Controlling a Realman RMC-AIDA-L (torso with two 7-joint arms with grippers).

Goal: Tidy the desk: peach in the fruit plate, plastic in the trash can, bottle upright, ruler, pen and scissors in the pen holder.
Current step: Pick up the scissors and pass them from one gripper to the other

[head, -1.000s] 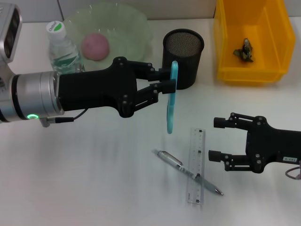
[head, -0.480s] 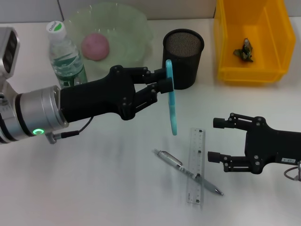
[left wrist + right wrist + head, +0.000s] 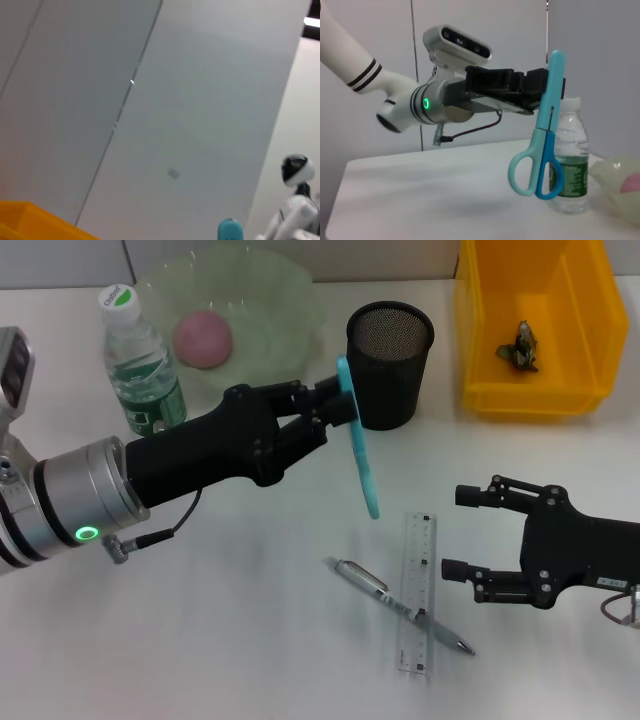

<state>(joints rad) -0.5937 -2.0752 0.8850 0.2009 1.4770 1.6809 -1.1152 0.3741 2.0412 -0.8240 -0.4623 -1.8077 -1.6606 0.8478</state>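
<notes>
My left gripper point(image 3: 343, 406) is shut on the blades of the teal scissors point(image 3: 364, 470), just left of the black mesh pen holder point(image 3: 390, 365). The scissors point(image 3: 543, 150) hang above the desk, handles down and tilted. The clear ruler point(image 3: 418, 592) and the silver pen point(image 3: 372, 585) lie crossed on the desk, right beside my open right gripper point(image 3: 456, 533). The pink peach point(image 3: 203, 338) sits in the green fruit plate point(image 3: 270, 290). The bottle point(image 3: 140, 365) stands upright. A crumpled piece of plastic point(image 3: 521, 348) lies in the yellow trash bin point(image 3: 480, 340).
The right wrist view shows the left arm point(image 3: 445, 97), the bottle point(image 3: 568, 170) and the plate's edge point(image 3: 615, 172). A scissor tip point(image 3: 230, 231) and a bin corner point(image 3: 30, 220) show in the left wrist view.
The left arm has turned and dropped at the wrist. The scissors' top end has shifted left, away from the pen holder's front, and the handles swung slightly right. The right arm stayed put.
</notes>
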